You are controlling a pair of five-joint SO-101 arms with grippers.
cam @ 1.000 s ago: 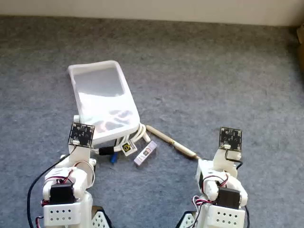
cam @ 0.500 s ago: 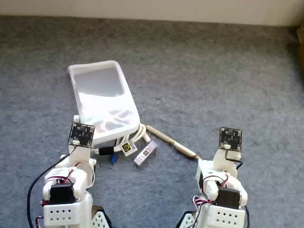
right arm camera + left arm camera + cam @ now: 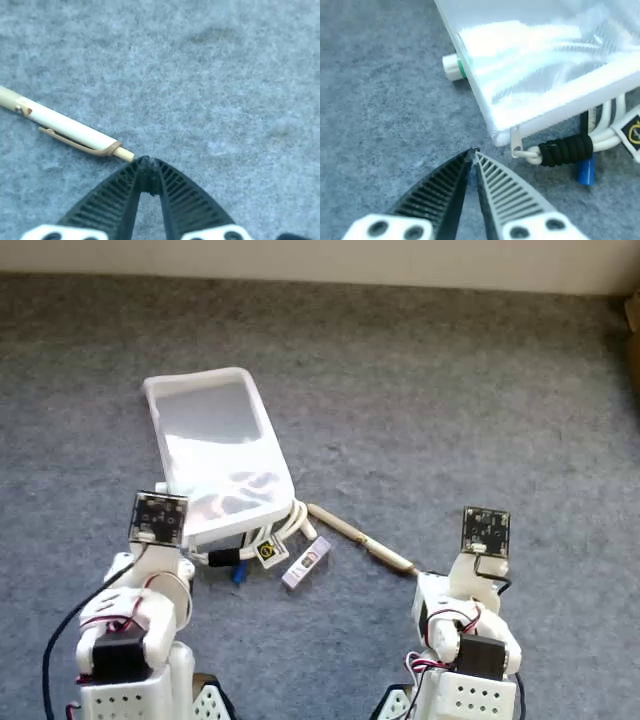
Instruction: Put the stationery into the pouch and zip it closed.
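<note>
**A:** What lies on the desk?

**B:** A pale, see-through pouch lies flat ahead of the left arm, its long side running away from the robot. Its zip pull hangs at the near corner. I cannot tell whether the zip is open or closed.

**A:** And the stationery?

**B:** A cream pen lies slantwise between the two arms, apart from the pouch. A small lilac block lies near the pouch's near edge, next to a yellow-and-black tag. A white cable bundle bound in black pokes out at that same edge, just beside the pull, with a blue piece close to it. A white marker end with a green band sticks out at the pouch's side. I cannot tell if it lies under the pouch or inside it.

**A:** The left hand?

**B:** Its tips are pressed together on nothing, low over bare desk, near the pouch's corner and the pull, touching neither.

**A:** The right hand?

**B:** Also pinched to a point and holding nothing. Its tips sit just beside the pen's near end.
</note>
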